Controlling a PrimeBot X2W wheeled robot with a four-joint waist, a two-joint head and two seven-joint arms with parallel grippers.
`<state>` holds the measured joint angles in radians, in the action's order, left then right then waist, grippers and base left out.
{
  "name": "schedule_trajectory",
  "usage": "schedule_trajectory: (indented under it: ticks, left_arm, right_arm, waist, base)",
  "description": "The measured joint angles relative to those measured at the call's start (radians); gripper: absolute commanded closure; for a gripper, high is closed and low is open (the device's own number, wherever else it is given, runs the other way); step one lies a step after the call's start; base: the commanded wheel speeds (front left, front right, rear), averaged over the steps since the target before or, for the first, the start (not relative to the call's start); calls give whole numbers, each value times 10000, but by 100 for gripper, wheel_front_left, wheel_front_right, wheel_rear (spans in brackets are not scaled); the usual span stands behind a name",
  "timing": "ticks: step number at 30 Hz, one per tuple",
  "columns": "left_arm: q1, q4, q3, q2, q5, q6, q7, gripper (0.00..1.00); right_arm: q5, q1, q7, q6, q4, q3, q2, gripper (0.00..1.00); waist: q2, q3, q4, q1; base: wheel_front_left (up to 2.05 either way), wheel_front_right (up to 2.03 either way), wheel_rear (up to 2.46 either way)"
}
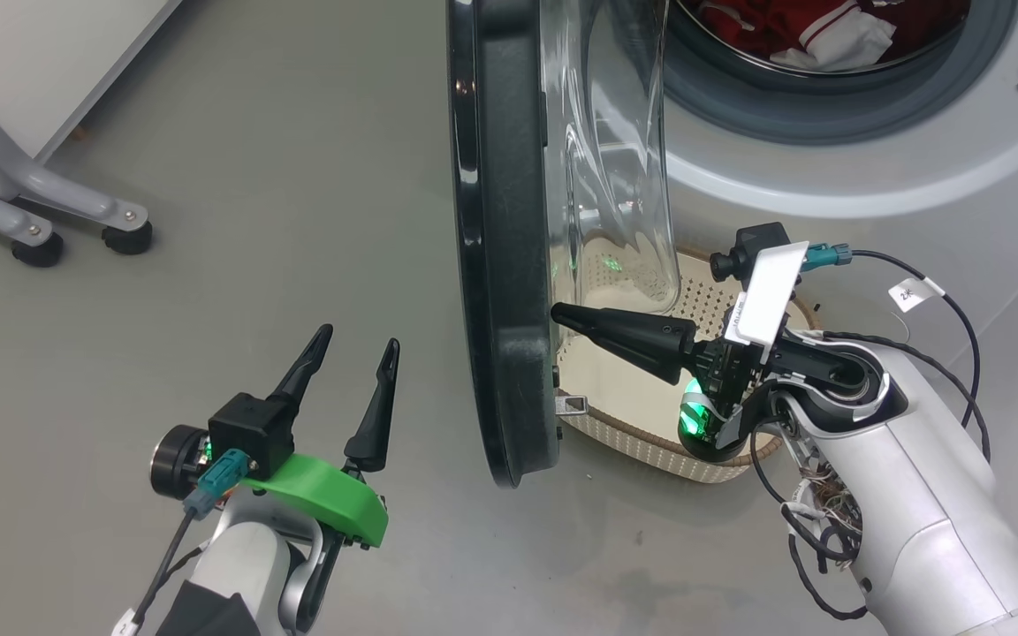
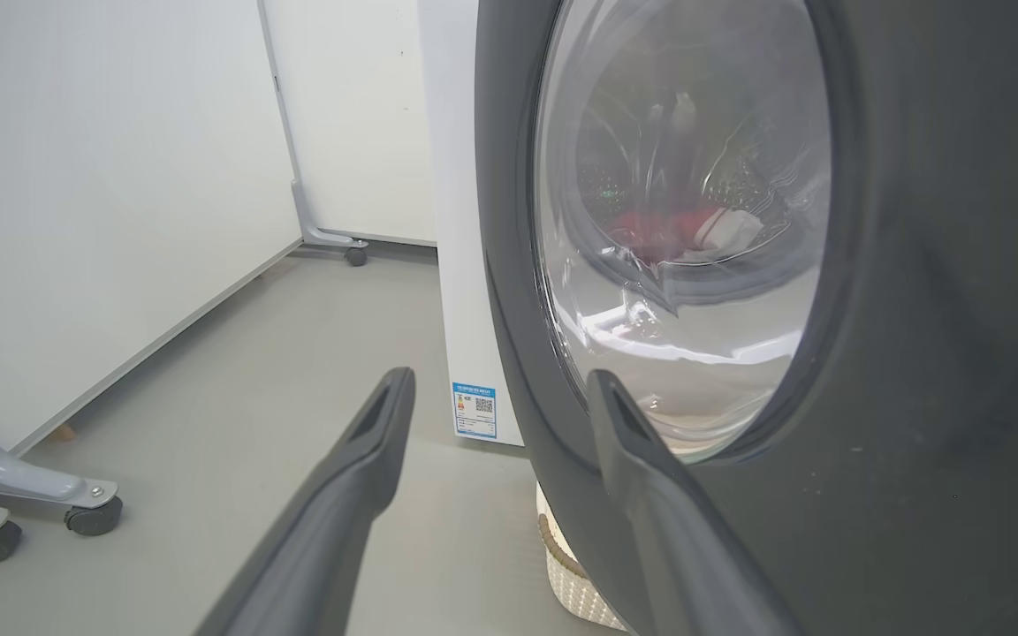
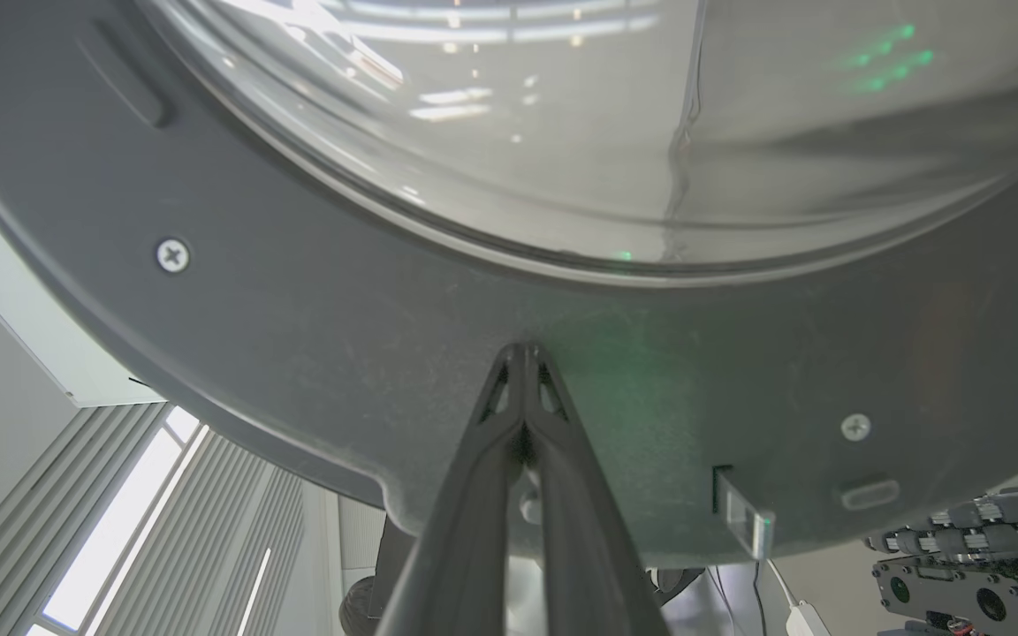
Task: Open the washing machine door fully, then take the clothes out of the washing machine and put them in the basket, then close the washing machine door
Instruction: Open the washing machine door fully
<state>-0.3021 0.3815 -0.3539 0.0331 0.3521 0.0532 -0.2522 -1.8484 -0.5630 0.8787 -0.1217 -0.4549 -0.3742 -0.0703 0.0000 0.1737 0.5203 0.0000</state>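
The washing machine door [image 1: 496,247] stands partly open, edge-on in the head view, its glass bowl [image 1: 619,168] bulging toward the washing machine [image 1: 871,150]. Red and white clothes [image 1: 818,31] lie in the drum. My right gripper [image 1: 558,314] is shut with nothing in it, its tips pressed against the door's inner rim [image 3: 522,349] below the glass. My left gripper [image 1: 359,343] is open, low on the floor side, left of the door's outer face [image 2: 915,353]. The basket [image 1: 650,442] sits on the floor under the door and the right arm, partly hidden.
Grey caster legs [image 1: 41,216] of a stand are at the far left beside a white panel [image 2: 102,177]. The grey floor [image 1: 253,177] stretches left of the door. A metal latch tab [image 1: 571,405] juts from the door's lower inner edge.
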Motion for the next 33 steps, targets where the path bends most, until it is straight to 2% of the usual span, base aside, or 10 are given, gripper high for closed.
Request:
schedule_trajectory:
  ticks: [11, 21, 22, 23, 24, 25, 26, 33]
  left_arm:
    - [9, -23, -15, 0, 15, -52, 0, 0]
    - [191, -27, 178, -2, 77, -140, 2, 0]
    - [205, -29, 199, 0, 77, -142, 2, 0]
    - [212, -27, 215, 2, 77, -142, 2, 0]
    - [216, -27, 228, 0, 77, -142, 2, 0]
    - [217, -27, 234, 0, 77, -142, 2, 0]
    - [218, -27, 228, 0, 77, -142, 2, 0]
    - [231, -33, 345, 2, 77, -180, 2, 0]
  right_arm:
    - [-173, 248, -633, 0, 136, -107, 17, 100]
    - [-169, 907, -1641, 0, 466, 855, 71, 100]
    - [-157, 1001, -1797, 0, 522, 1011, 71, 95]
    - [-153, 1084, -1960, 2, 568, 1158, 71, 61]
    - [-153, 1172, -2084, 0, 612, 1292, 73, 55]
    - [-153, 1271, -2201, 2, 646, 1425, 81, 30]
    - [-150, 1385, -2347, 0, 696, 1561, 81, 0]
    - [270, 2129, -3358, 2, 955, 2357, 79, 0]
  waist:
    - [0, -18, 7, 0]
    - [0, -122, -261, 0]
    - [0, -136, -297, 0]
    - [0, -149, -331, 0]
    - [0, -159, -365, 0]
    - [0, -167, -398, 0]
    - [0, -174, -428, 0]
    - [0, -195, -574, 1]
  base:
    - [0, 0, 0]
    - [0, 0, 0]
    - [0, 0, 0]
    - [0, 0, 0]
    - [0, 0, 0]
    - [0, 0, 0]
    - [0, 0, 0]
    - [0, 0, 0]
